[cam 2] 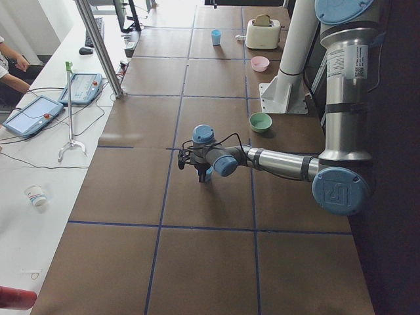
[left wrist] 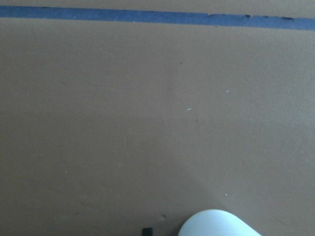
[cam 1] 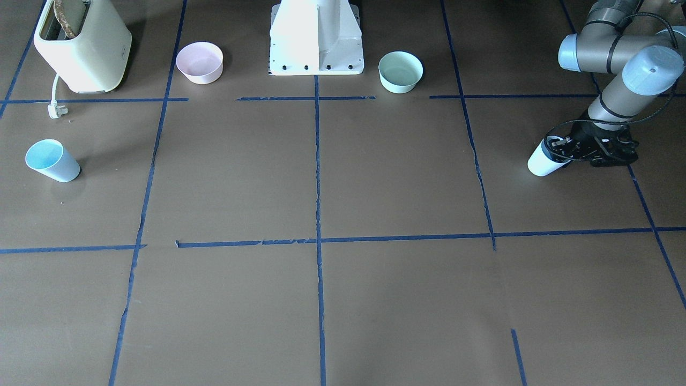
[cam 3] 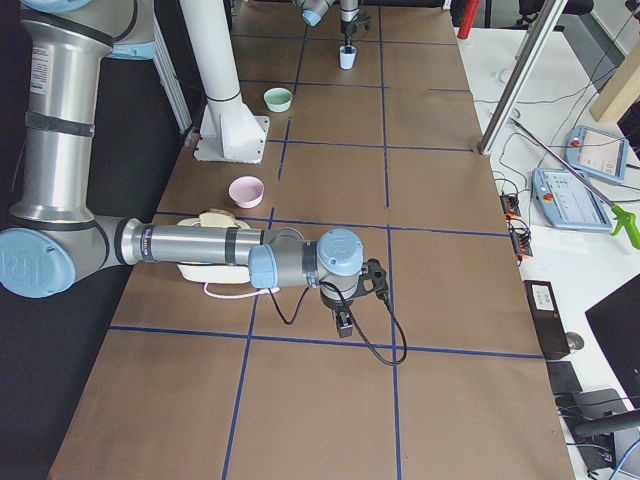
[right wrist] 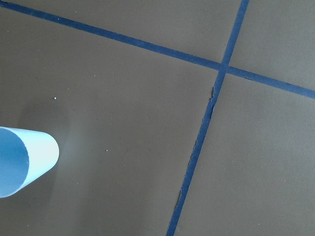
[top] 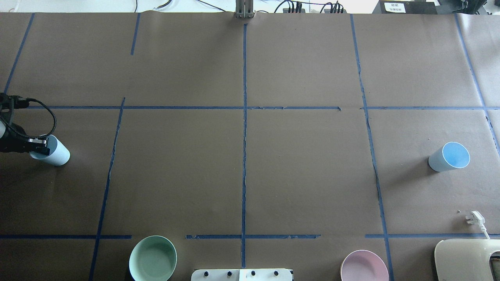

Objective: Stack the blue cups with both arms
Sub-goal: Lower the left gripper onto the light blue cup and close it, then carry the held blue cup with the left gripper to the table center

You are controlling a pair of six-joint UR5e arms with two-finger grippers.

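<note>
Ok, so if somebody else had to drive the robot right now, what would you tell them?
Left gripper: down at the rim of the left blue cup, which stands on the table. I cannot tell whether it is clamped.
Right gripper: up in the air, open or shut cannot be told. The right wrist view shows the right blue cup off to one side, untouched.
Done: nothing stacked; the cups stand at opposite ends of the table.
Left: grip one cup, carry it over, and nest it in the other.
</note>
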